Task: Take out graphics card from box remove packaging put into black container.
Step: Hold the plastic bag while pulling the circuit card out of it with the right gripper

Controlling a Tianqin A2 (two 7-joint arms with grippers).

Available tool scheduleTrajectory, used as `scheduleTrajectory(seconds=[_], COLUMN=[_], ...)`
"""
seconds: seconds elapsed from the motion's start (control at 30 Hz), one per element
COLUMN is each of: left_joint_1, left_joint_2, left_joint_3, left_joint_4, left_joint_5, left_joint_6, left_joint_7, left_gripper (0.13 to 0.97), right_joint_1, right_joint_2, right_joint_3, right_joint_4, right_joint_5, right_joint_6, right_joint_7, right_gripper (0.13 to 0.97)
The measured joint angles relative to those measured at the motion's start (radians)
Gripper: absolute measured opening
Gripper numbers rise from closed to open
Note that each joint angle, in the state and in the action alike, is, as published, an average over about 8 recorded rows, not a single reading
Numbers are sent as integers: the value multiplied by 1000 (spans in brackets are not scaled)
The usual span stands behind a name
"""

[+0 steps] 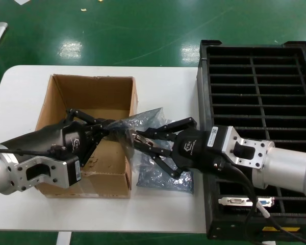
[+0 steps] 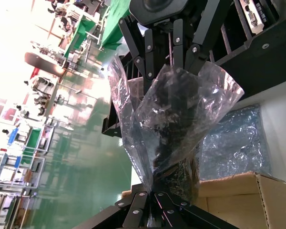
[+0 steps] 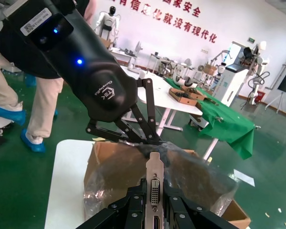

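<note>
So we're mid-unbagging here. The left hand [image 1: 103,128] is pinched shut on the far end of the crinkly clear plastic bag [image 1: 123,127], held above the desk [image 1: 20,97] between the brown corrugated cardboard box [image 1: 94,94] at 9 o'clock and the big slotted black plastic crate [image 1: 255,81] at 3. The right hand [image 1: 141,139] is clamped on the dark graphics card's silver bracket [image 3: 154,183]. I'd pull straight apart, slowly, keeping the bag taut so the board doesn't snag. An empty bag [image 1: 166,176] lies below.
</note>
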Motion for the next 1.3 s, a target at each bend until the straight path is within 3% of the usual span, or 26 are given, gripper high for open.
scheduleTrajectory(seconds=[0.47,1.3], left_joint_1=[0,0], left_joint_2=[0,0], left_joint_3=[0,0], left_joint_4=[0,0], left_joint_5=[0,0], left_joint_6=[0,0], left_joint_7=[0,0], left_gripper=[138,138], right_joint_1=[13,-103], right_joint_2=[-23,121], right_joint_3=[-28,61], right_joint_4=[-26,201], right_joint_5=[-40,-4], right_joint_6=[11,45], right_joint_7=[-26,-32], right_gripper=[187,187])
